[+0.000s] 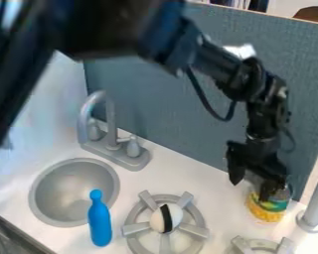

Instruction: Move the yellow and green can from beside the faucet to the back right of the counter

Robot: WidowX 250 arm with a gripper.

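The tool (253,191) is open, fingers spread, at the upper part of the can (266,213). Left of the can: the burner (136,227), bearing a black-striped white object (176,214). Farther left of the can: the blue bottle (100,224), sink (72,186) and faucet (125,156).

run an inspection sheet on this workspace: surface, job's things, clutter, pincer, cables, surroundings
surface: white counter with sink, faucet and two burners, both partly or fully in view
job's things: yellow-green can, right side, under the pincer
clutter: blue pin-shaped object by the sink's front right edge; white ball with black stripe on the larger-showing burner
pincer: open, beside the can's top, contact unclear
cables: black cable loops below the arm
surroundings: blue-grey panel behind, grey post at right
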